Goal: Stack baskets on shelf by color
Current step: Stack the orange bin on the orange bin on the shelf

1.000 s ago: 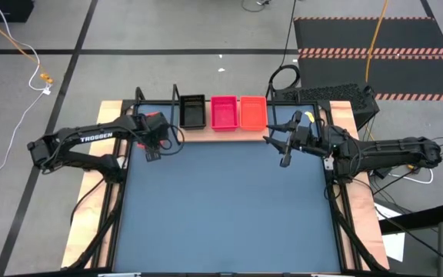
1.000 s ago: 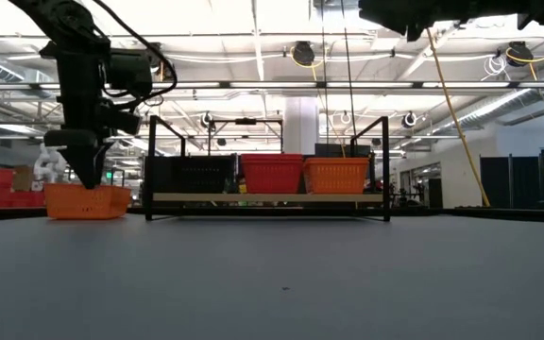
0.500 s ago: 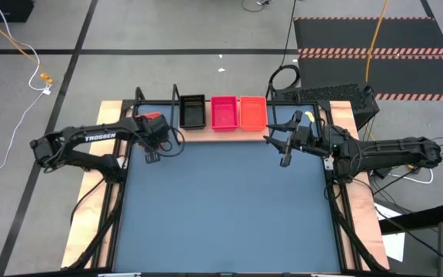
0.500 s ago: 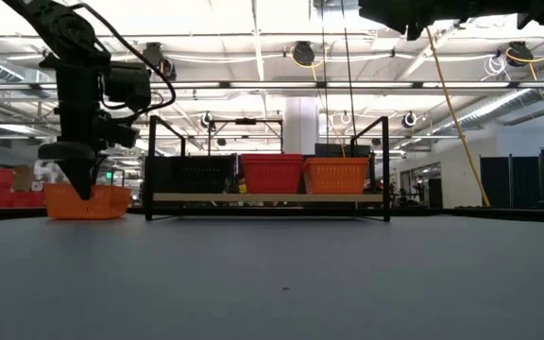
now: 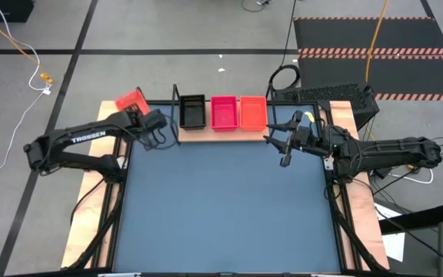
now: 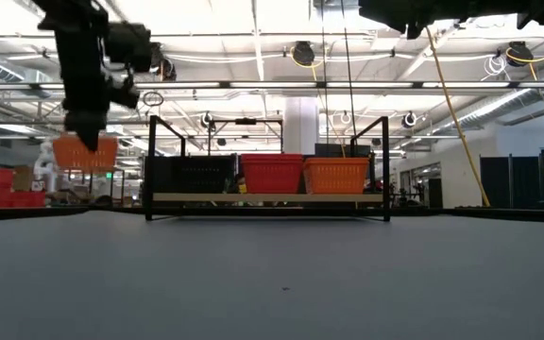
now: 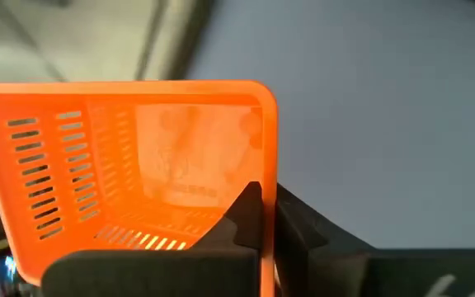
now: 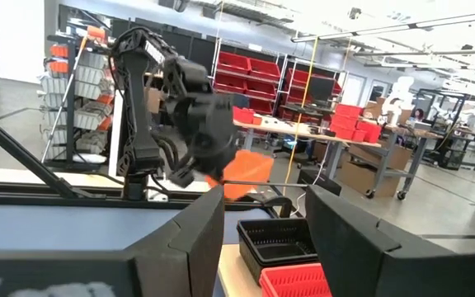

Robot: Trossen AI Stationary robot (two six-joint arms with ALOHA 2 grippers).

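An orange basket hangs in the air to the left of the shelf, with my left gripper shut on it; the high view shows the basket just past the gripper. On the shelf's wooden plank stand a black basket, a pinkish-red basket and an orange basket, side by side on their bottoms. My right gripper hovers open off the shelf's right end, holding nothing. My left gripper pinches one side wall of the orange basket at its rim, one finger inside the basket and the other outside. The fingers come from above, pointing down. The basket hangs below them, lifted clear of the table and about level.
The shelf's black wire end loops rise at both ends of the plank. The blue tabletop spreads in front of the shelf. In the right wrist view my own fingers frame the left arm and the shelf's baskets.
My left gripper has shut on the orange basket's wall and gone up. The basket, which stood on the table left of the shelf, is now lifted clear, at about the height of the shelf's top rail.
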